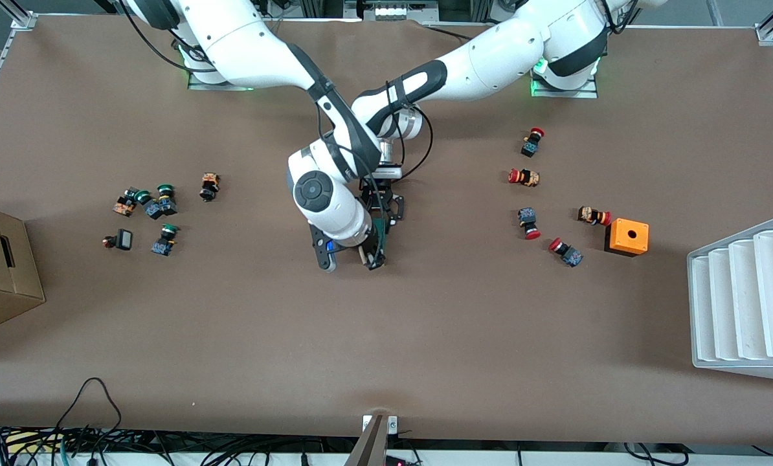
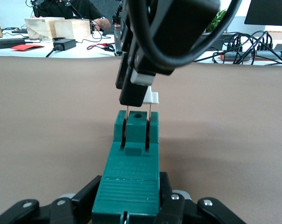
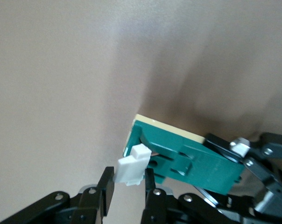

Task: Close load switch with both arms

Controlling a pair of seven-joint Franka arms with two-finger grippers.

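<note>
No readable txt, labels, brand names, nos. or signs showed in any view. The load switch (image 2: pixel 131 168) body was plain dark green w/ moulded ridges only, no print; its white lever (image 3: pixel 132 165) was blank too. The push buttons (image 1: pixel 529 178) toward the left arm's end of the table were too small to read any marking. The orange box (image 1: pixel 627 237) nr them showed a hole, no lettering. The cardboard box (image 1: pixel 1 268) at the table edge toward the right arm's end carried no legible print.
</note>
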